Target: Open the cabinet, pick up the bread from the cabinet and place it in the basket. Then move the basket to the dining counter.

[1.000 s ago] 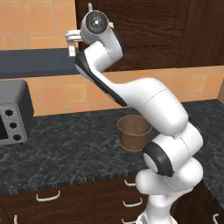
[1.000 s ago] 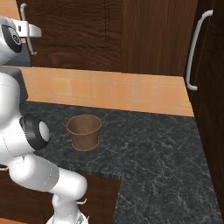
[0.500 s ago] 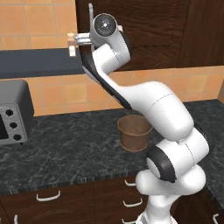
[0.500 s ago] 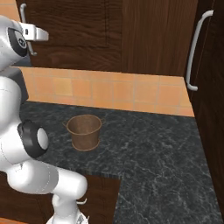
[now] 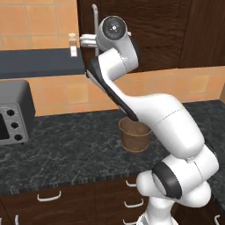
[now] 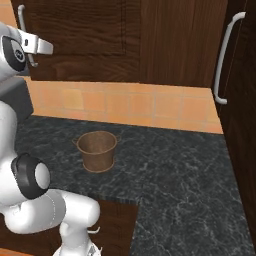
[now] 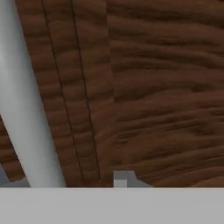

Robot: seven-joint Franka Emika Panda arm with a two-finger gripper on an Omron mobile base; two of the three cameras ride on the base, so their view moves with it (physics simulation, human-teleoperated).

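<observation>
1. The cabinet [image 5: 145, 30] [image 6: 100, 30] hangs on the wall above and behind the basket [image 5: 135, 135] [image 6: 97, 150]. Its door stands slightly out from the neighbouring wood, so it reads as slightly ajar.
2. The handle [image 5: 94, 17] [image 6: 21, 20], a vertical silver bar, runs down the door's edge, above the basket and to its left.
3. The gripper [image 5: 85, 41] [image 6: 42, 47] is raised high above the basket, level with the lower part of the handle and right up against it.
4. In the hand view the handle [image 7: 22, 100] crosses the left side as a thick pale bar, with the cabinet [image 7: 162, 87] wood grain close behind it.
5. In that view the gripper [image 7: 61, 179] has the bar between its two tips. One tip sits at the bar's left; the other stands a little clear on its right. I cannot tell whether the jaws are clamped on the bar or merely straddling it.
6. The basket stands upright on the black counter [image 5: 66, 149] [image 6: 180, 170], free of the arm, with its wire handle folded down at the rim.
7. The arm's elbow passes over the basket in the left base view and hides part of its rim.
8. A toaster oven [image 5: 13, 112] sits on the counter well to the left of the basket.
9. Orange tiles [image 6: 125, 102] cover the wall directly behind the basket, beneath the cabinet.
10. Drawers [image 5: 48, 195] with curved white pulls lie below the basket, under the counter's edge.
11. A tall cupboard with its own bar pull [image 6: 225, 60] stands well to the right of the basket.
</observation>
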